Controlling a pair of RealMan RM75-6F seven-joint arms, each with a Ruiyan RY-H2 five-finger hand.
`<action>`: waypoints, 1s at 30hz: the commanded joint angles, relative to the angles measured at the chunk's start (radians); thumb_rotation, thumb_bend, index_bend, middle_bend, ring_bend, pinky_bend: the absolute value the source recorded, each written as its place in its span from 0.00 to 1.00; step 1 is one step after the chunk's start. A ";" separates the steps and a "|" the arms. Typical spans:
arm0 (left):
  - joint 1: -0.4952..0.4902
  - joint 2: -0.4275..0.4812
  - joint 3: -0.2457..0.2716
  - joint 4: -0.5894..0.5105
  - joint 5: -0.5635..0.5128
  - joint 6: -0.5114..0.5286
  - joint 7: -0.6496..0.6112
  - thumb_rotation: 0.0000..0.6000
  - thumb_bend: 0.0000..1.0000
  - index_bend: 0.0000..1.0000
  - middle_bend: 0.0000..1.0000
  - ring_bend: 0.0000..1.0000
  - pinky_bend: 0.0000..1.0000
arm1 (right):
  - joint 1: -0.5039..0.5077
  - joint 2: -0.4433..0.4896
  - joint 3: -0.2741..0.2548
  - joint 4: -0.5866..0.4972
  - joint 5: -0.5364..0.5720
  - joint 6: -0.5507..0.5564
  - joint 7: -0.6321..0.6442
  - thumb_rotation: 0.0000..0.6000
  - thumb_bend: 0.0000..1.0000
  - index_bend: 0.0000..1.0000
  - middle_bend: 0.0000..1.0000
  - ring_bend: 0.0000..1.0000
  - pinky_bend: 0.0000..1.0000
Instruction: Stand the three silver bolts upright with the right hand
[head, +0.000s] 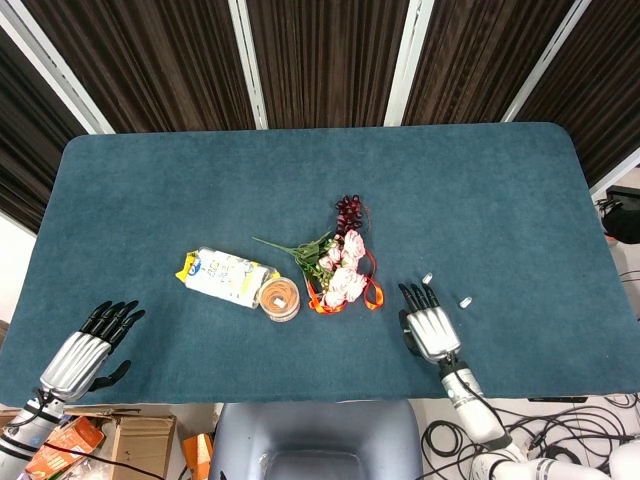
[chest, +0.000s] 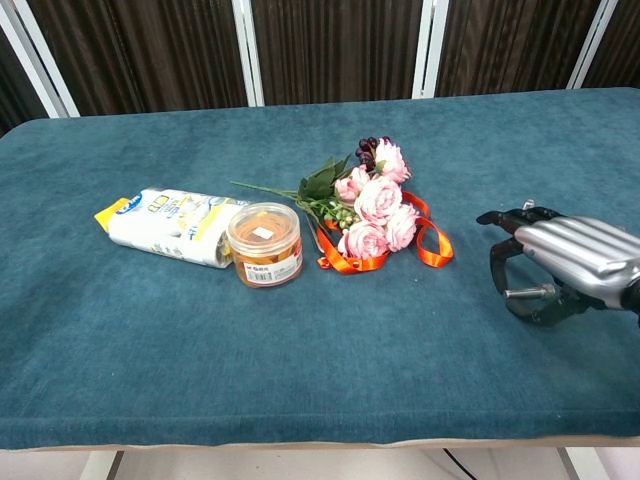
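One small silver metal bolt (chest: 529, 292) is at the right robot hand (chest: 565, 268), lying roughly level between the thumb and the curled fingers (chest: 505, 219), its shaft pointing toward the table's middle; whether it is in contact with the surface cannot be told. Two more silver bolts lie on the table: one (head: 427, 278) just past the right hand's fingertips, the other (head: 465, 301) just beside that hand on its outer side; both are too small to tell upright from lying. The right robot hand is near the front edge of the teal cloth-covered table (head: 200, 180), palm down, partly open around the first bolt. Just left of it lies a bunch of pink artificial flowers with green leaves and an orange ribbon (chest: 377, 220), a dark berry cluster (head: 348, 210) at its far end. Further left stands a small clear round jar with orange contents (chest: 265, 244), touching a white, yellow and blue snack packet (chest: 170, 226) that lies on its side. The left robot hand (head: 90, 344) is at the table's front left corner, well apart from everything, fingers apart and holding nothing.
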 joint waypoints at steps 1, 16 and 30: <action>0.000 0.000 0.000 -0.001 0.000 0.000 0.001 1.00 0.37 0.00 0.00 0.00 0.00 | -0.005 0.015 -0.001 -0.011 -0.019 0.015 0.030 1.00 0.36 0.56 0.03 0.00 0.00; -0.001 0.001 0.000 -0.012 -0.001 -0.006 0.016 1.00 0.37 0.00 0.00 0.00 0.00 | -0.033 0.088 -0.006 -0.036 -0.061 0.050 0.158 1.00 0.36 0.56 0.03 0.00 0.00; -0.005 0.000 -0.001 -0.022 -0.004 -0.017 0.031 1.00 0.37 0.00 0.00 0.00 0.00 | -0.053 0.122 -0.010 -0.024 -0.078 0.067 0.212 1.00 0.36 0.56 0.03 0.00 0.00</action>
